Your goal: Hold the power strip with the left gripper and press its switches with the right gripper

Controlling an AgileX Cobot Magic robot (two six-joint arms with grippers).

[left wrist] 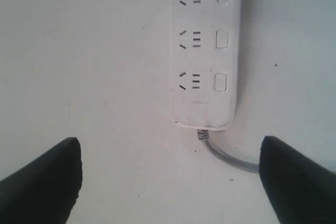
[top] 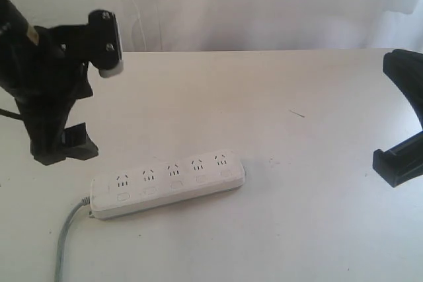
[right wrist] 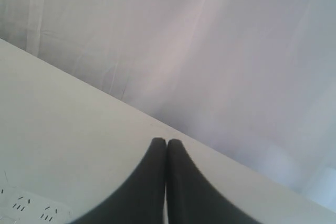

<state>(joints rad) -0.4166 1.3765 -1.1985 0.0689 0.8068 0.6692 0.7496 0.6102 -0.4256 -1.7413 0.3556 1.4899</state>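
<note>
Far left, the left end effector [left wrist: 169,153] hangs released, its fingers spread wide and touching nothing. In its wrist view the gap lines up with the cord end of the strip, but the fingers are not yet around it.

Next comes the grey cord [top: 66,236], trailing off toward the near edge of the tabletop [top: 310,229]. It looks limp and is no place to take hold, since it would only bend.

Then the power strip [top: 168,179] itself lies flat on the tabletop, left of centre, cord end on the left and sockets facing up. It reads as a stiff plastic bar, probably light, with a smooth shell that may skate sideways under a push. The best hold looks to be across its narrow width at the bare patch beside the cord, clamping the two long edges clear of any button.

Along its near side run the switches [top: 175,185], five small white ones. Each likely needs only a short, firm press straight down.

Far right, the right end effector [right wrist: 167,148] sits well apart from the strip, its fingers clenched together on nothing, making a blunt tip suited to poking.
</note>
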